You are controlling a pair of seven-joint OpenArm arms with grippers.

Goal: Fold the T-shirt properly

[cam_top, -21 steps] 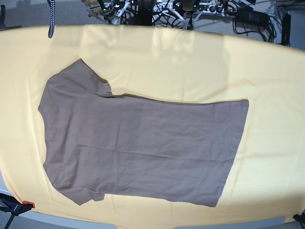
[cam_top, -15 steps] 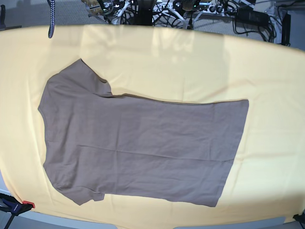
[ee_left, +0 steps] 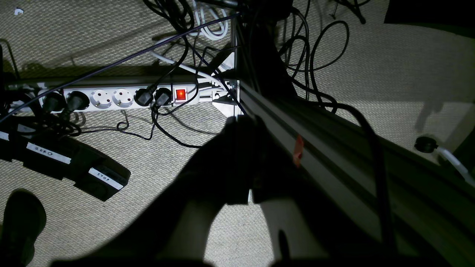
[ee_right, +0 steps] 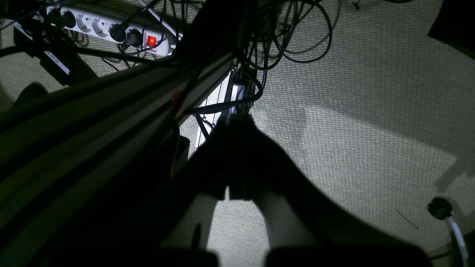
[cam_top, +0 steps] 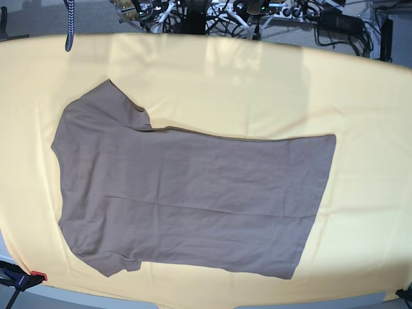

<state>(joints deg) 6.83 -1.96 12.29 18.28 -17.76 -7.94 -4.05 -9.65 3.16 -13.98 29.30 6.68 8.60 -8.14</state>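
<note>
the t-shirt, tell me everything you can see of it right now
The T-shirt is plain taupe, of thin soft-looking fabric with no print. It lies spread flat and unfolded on the yellow cloth, shoulders and short sleeves toward the base view's left, straight hem toward the right. One sleeve points to the upper left, the other to the lower left. Faint creases cross the body. No gripper touches it; only the cloth beneath does.

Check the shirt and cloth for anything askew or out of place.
Nothing stands out. The T-shirt lies spread flat and unfolded on the yellow cloth, with only light creases. Neither gripper is over the table; both wrist views show the carpet floor below.
</note>
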